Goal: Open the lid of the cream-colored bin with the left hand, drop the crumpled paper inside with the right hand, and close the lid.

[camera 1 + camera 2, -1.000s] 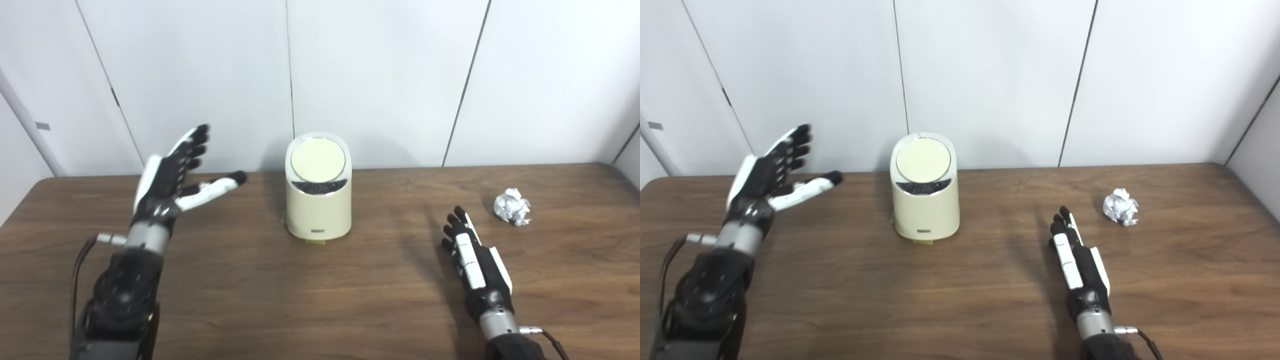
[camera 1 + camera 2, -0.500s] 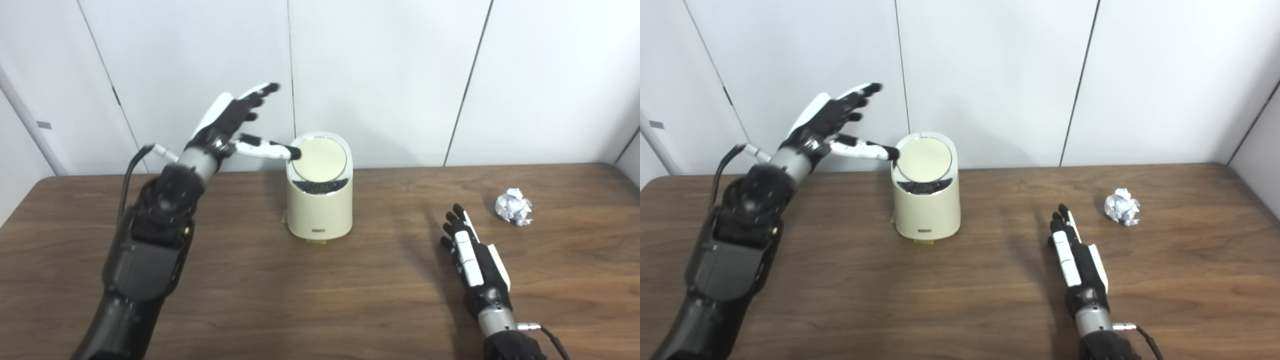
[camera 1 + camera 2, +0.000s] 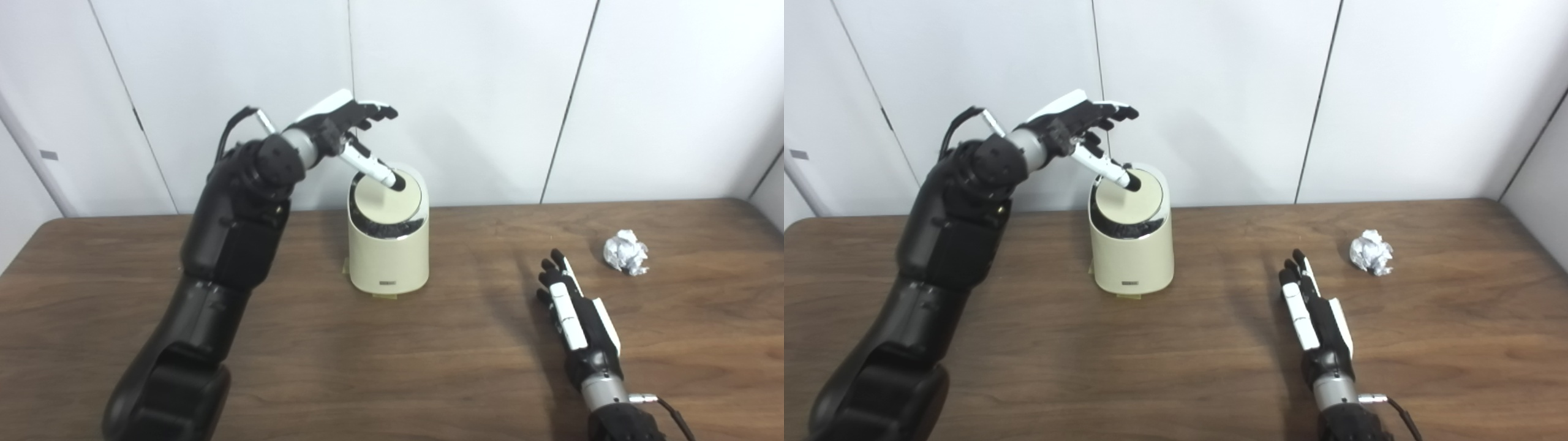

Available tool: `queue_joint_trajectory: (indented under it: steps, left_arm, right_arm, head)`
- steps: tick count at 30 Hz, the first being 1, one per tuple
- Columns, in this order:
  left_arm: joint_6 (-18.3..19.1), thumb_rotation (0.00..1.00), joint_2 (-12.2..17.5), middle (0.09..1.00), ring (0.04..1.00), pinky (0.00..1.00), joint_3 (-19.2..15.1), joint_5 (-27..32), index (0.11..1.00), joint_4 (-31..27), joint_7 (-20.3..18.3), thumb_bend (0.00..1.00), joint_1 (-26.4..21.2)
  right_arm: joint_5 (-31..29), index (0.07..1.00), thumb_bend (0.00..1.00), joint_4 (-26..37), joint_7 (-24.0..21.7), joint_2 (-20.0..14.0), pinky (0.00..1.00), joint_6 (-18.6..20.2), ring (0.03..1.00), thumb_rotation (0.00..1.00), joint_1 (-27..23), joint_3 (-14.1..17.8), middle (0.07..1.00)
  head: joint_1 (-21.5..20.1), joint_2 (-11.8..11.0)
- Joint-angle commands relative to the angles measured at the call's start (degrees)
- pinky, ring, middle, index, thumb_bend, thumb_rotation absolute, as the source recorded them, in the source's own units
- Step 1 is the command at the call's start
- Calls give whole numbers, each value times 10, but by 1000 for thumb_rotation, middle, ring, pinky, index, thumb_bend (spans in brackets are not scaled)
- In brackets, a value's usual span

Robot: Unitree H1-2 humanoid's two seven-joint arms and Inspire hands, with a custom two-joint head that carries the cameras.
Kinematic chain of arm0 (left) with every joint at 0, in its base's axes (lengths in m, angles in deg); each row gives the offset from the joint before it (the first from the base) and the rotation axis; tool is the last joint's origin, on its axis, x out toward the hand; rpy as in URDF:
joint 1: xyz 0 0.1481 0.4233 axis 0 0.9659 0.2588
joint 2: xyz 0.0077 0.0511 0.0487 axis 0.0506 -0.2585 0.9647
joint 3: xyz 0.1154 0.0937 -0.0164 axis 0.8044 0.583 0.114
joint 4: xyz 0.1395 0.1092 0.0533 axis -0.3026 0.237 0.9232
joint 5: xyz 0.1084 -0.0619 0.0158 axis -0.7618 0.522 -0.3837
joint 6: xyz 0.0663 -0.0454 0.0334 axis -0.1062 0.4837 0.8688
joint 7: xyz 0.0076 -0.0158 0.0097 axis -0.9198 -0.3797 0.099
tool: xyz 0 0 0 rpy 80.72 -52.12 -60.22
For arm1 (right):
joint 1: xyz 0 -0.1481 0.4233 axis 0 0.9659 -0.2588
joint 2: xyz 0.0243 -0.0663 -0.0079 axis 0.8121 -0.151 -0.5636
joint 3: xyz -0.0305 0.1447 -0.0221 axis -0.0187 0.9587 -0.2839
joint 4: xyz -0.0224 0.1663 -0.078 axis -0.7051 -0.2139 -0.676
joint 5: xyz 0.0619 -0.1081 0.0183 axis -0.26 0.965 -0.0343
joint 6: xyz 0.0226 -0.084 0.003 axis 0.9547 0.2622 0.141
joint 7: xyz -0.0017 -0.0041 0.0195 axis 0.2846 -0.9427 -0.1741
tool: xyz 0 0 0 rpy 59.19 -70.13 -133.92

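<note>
Barely started tbh. The left hand (image 3: 343, 125), fingers spread and holding nothing, has its thumb on the lid (image 3: 383, 199) of the cream bin (image 3: 387, 257), the hand still mostly open from here. Crumpled paper (image 3: 625, 252) sits untouched near the flat, empty right hand (image 3: 576, 312).
</note>
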Motion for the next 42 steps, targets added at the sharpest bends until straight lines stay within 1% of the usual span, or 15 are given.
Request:
queue_joint_trajectory:
  steps: [1,5,8,14,17,19,23,25,27,28,30,34,37,40,42]
  left_arm:
    - [2,116,1,929,911,837,-2,-17,922,-3,9,920,-39]
    - [1,105,3,926,904,828,29,-12,907,11,28,908,-42]
    - [2,78,5,924,904,829,47,-23,909,24,20,894,-48]
    - [2,73,12,825,812,656,85,-70,877,43,-6,902,-67]
    - [2,55,19,741,712,541,100,-83,868,49,-14,911,-75]
    - [2,57,22,815,788,668,109,-88,870,54,-15,905,-79]
    - [0,43,32,786,768,649,125,-82,855,58,1,910,-79]
    - [-3,29,34,734,725,596,122,-73,851,59,11,908,-75]
    - [-4,6,36,594,525,368,119,-66,846,61,23,910,-71]
    - [-4,3,37,624,564,377,120,-65,844,62,25,907,-71]
    - [-4,7,41,750,721,535,123,-62,848,64,25,890,-73]
    - [-4,14,45,812,805,671,129,-55,853,70,31,876,-74]
    - [-4,8,44,730,716,528,128,-49,848,72,39,883,-73]
    - [-9,12,44,721,696,495,131,-45,847,75,47,883,-72]
    - [-15,18,44,780,760,564,136,-44,848,75,51,878,-71]
  right_arm:
    - [3,1000,516,0,-8,-1,928,-6,963,918,-13,-7,976]
    - [4,1000,529,1,-5,2,926,-3,960,907,-11,-7,974]
    - [2,1000,522,1,-7,3,927,-5,960,906,-12,-8,978]
    - [9,1000,493,5,-6,2,931,-3,959,912,-12,-14,976]
    - [10,1000,497,6,-6,2,922,-3,951,922,-11,-14,971]
    - [7,1000,502,6,-8,3,927,-4,953,919,-11,-13,972]
    - [3,1000,502,2,-10,2,935,-8,962,917,-13,-13,982]
    - [3,1000,499,4,-9,3,934,-5,962,914,-13,-13,982]
    - [3,1000,492,6,-8,4,926,-3,955,915,-12,-13,977]
    - [0,1000,496,6,-8,5,929,-2,956,906,-12,-12,976]
    - [3,1000,494,5,-9,3,938,-5,960,910,-12,-14,979]
    - [0,1000,498,5,-10,2,938,-8,961,920,-11,-13,979]
    - [-1,1000,500,5,-10,2,936,-6,961,915,-10,-13,978]
    - [-3,1000,502,3,-12,2,938,-5,962,911,-11,-13,980]
    - [-1,1000,514,5,-11,1,936,-4,958,914,-9,-14,977]
  head:
    - [0,1]
    - [-4,1]
    - [-5,1]
    - [-4,3]
    - [-4,5]
    - [-4,5]
    - [-7,4]
    - [-6,5]
    - [-5,5]
    - [-5,5]
    - [-4,5]
    - [-4,7]
    - [-3,7]
    - [-3,7]
    - [-2,8]
